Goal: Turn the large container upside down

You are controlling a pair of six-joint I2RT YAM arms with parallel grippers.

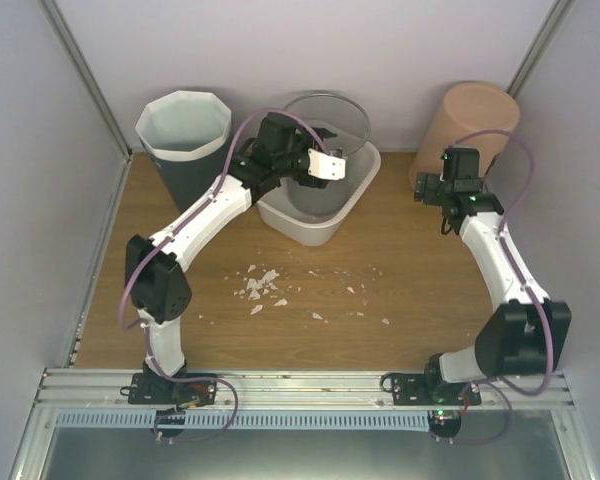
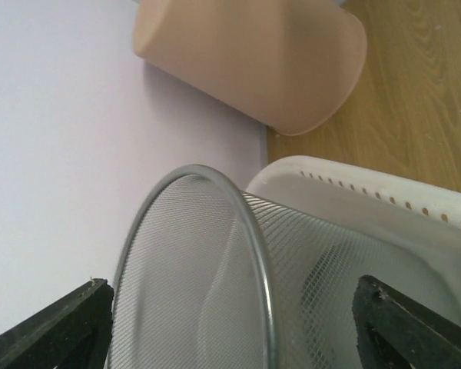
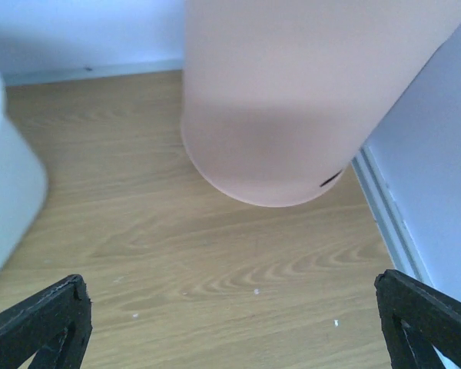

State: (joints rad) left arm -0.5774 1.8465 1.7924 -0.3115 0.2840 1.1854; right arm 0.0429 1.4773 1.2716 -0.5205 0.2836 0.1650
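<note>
The wooden surface (image 1: 400, 280) carries everything. At back right stands the peach bin (image 1: 470, 125), apparently closed end up. The right tool (image 3: 230, 323) hangs wide just before it, holding nothing. The grey bin (image 1: 185, 140) stands open-mouthed at back left. Between them the white tub (image 1: 310, 225) holds the mesh basket (image 1: 348, 118), which I take for the large container. The left tool (image 1: 330, 167) sits at its rim, jaws wide, gripping nothing, probably to tip it. The top view shows the layout and the scraps (image 1: 260, 290). Only the left wrist view shows the rim running between the fingers.
</note>
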